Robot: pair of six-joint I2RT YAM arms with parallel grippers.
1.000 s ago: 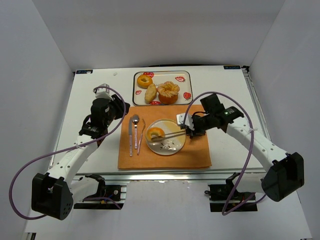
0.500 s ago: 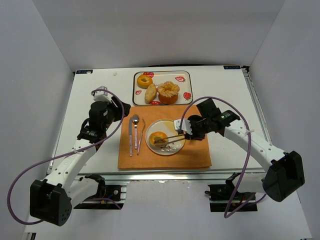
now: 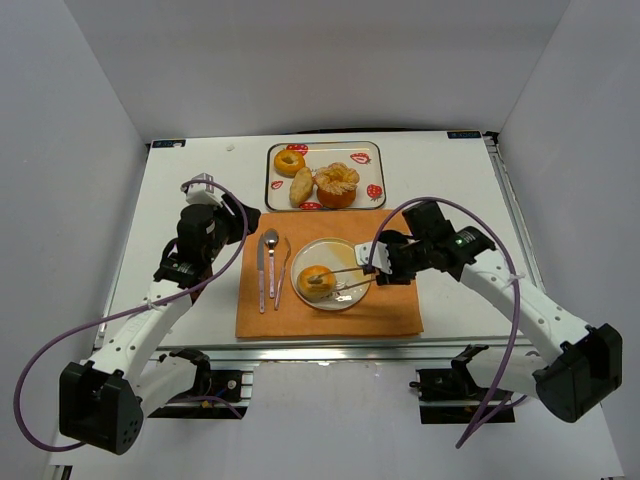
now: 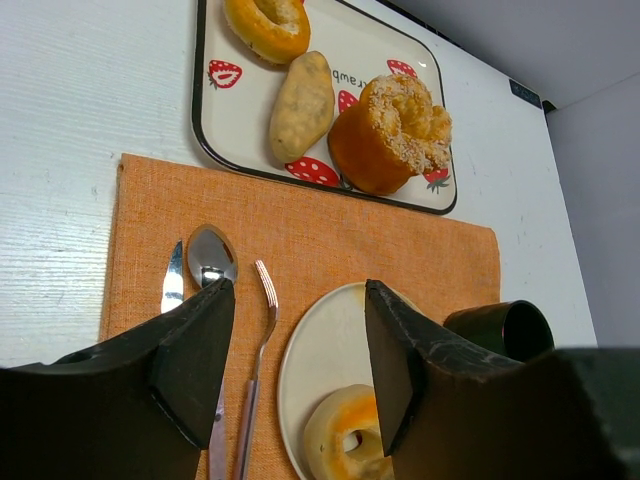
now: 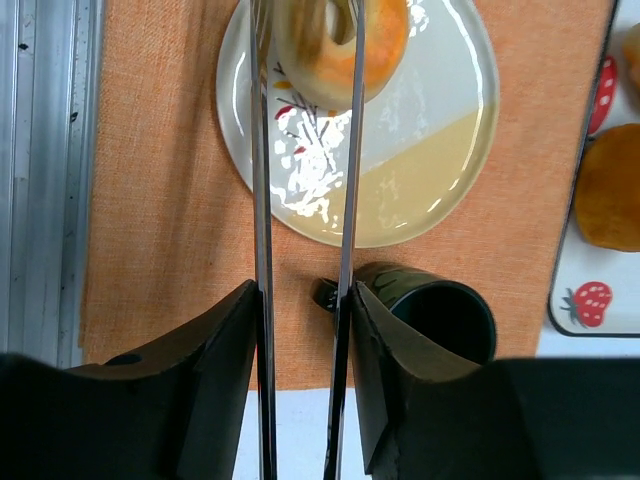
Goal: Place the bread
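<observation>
Two arms seen from above, both turned toward the plate [image 3: 345, 250] on the orange mat [image 3: 400, 310]. Finds the bread [image 3: 317, 281] — a ring-shaped piece — lying flat on the plate's left half, at the spread tips of the tongs [image 3: 350, 269]. Shows the right gripper [image 3: 378, 264] just right of the plate, clamped on the tongs' handle end. Shows the left gripper [image 3: 240, 222] well left of the plate, beyond the fork [image 3: 281, 275], spoon [image 3: 271, 240] and knife [image 3: 262, 275]; hard to read its jaw gap from up here. Places the tray [image 3: 375, 165], with three more baked pieces, behind the plate.

Adds from the left wrist what the overhead leaves unclear: left jaws wide apart with nothing between them. Adds also a dark mug [image 4: 500, 328] just right of the plate, not made out under the right arm from above.

Confirms from the right wrist both fingers pressed against the outsides of the two tong arms. Shows those arms parted and running one over the bread, the other along its side — touching it or not, cannot tell. Puts the mug at the plate's edge, close beside the fingers.

Compared with a second ago: bread then pinched between closer tips near the plate's far left rim, now set further in. Tongs spread wider, right gripper pulled slightly away from the plate, left arm shifted a little.
</observation>
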